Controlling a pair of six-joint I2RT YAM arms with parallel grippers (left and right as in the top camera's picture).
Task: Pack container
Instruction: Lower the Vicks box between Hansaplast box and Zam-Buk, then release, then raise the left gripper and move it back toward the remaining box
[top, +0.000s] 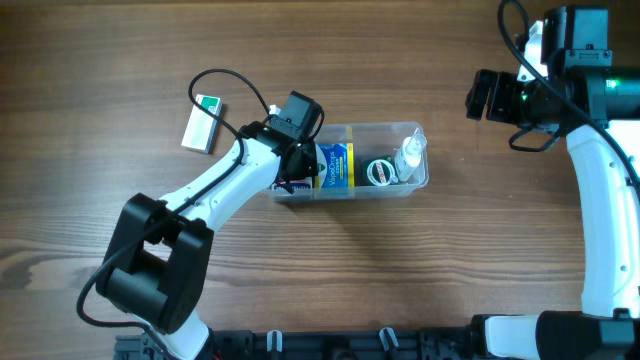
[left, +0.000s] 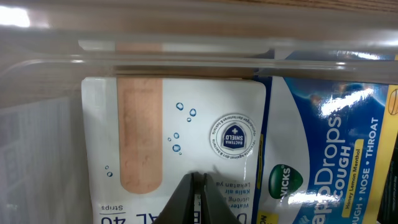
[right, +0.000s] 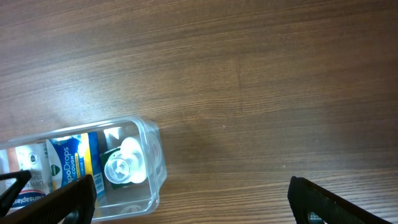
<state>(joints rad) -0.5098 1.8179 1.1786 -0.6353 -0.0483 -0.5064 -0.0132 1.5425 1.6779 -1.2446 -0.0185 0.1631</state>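
The clear plastic container (top: 385, 127) stands at the table's middle. It holds a white bandage box (left: 174, 124), a blue Vicks cough-drops pack (top: 335, 165), a green round item (top: 380, 172) and a small clear bottle (top: 408, 155). My left gripper (top: 298, 168) reaches into the container's left end. In the left wrist view its fingers (left: 199, 190) are shut together right over the bandage box, next to the cough-drops pack (left: 323, 155), with nothing between them. My right gripper (top: 488, 96) is open and empty, up and to the right of the container (right: 155, 155).
A small white and green box (top: 203, 123) lies on the wooden table left of the container. The left arm's cable loops above it. The container's far wall (left: 186, 53) is close ahead of the left fingers.
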